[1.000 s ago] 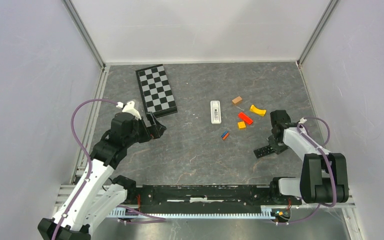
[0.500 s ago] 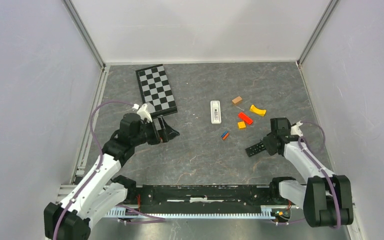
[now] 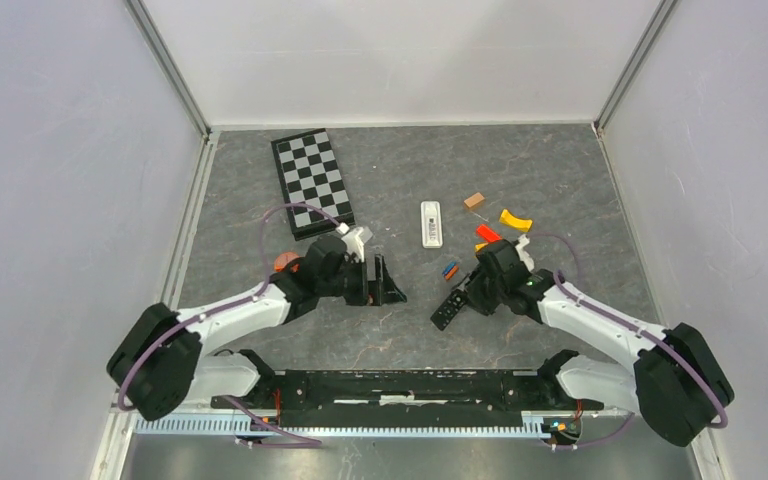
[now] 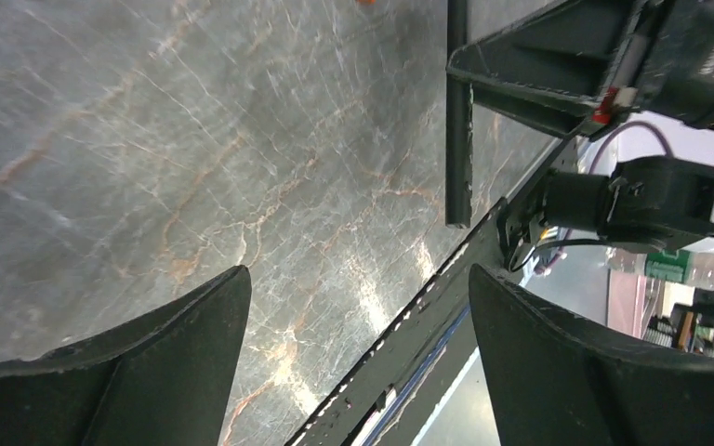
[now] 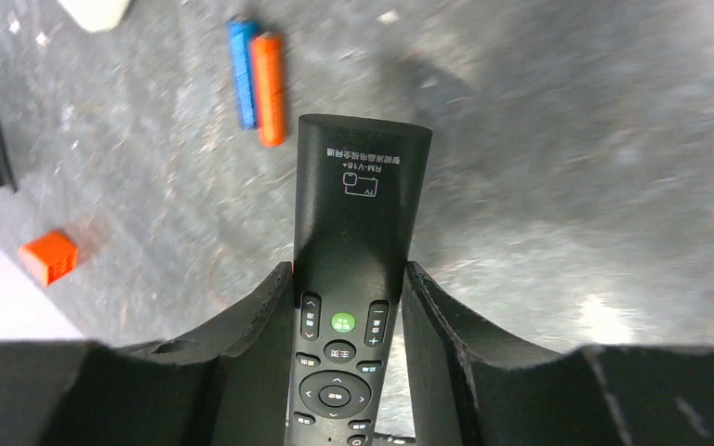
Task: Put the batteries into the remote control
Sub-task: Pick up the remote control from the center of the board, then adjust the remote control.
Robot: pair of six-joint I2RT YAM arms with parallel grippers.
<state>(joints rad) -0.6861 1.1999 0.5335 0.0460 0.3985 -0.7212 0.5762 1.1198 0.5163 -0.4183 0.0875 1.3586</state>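
My right gripper (image 3: 470,292) is shut on a black remote control (image 3: 449,309) and holds it near the middle of the table. In the right wrist view the gripper (image 5: 349,271) clamps the remote (image 5: 358,200) buttons-up, tip pointing away. A blue battery (image 5: 241,72) and an orange battery (image 5: 269,86) lie side by side on the table beyond the tip; they also show in the top view (image 3: 449,269). No gold-brass battery is in view. My left gripper (image 3: 385,283) is open and empty, left of the remote. The left wrist view shows it (image 4: 358,279) wide open over bare table, the remote (image 4: 458,111) edge-on ahead.
A white remote (image 3: 431,223) lies behind the batteries. Brown (image 3: 474,201), yellow (image 3: 515,219), red (image 3: 487,233) and orange (image 5: 48,257) blocks lie at the back right. A chessboard (image 3: 312,180) sits at the back left. The front rail (image 4: 428,316) runs close under the left gripper.
Both arms have swung toward the table's middle. The right gripper carried the black remote left, near the batteries. The open left gripper moved right, close to the remote.
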